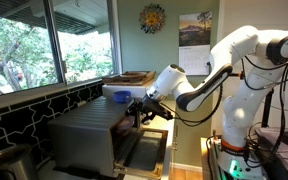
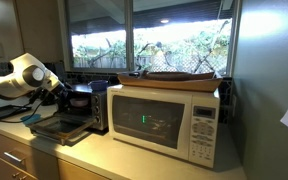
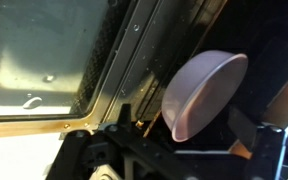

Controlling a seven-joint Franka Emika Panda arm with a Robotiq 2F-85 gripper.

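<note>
Sunlit windows (image 2: 174,45) are looking out on trees behind the bench (image 2: 134,158), where a white microwave (image 2: 169,120) is standing with a wooden tray (image 2: 179,77) lying on top. Beside it a small toaster oven (image 2: 84,100) is sitting with its door (image 2: 56,128) hanging open and flat. I am reaching my claw (image 1: 137,108) into the mouth of that oven. A pale bowl (image 3: 204,95) is showing slanted in the wrist view, inside the dark cavity just ahead of me, with the door's glass to its left. Shadow is swallowing my fingers, but the claw is apart; I cannot tell whether it is touching the bowl.
</note>
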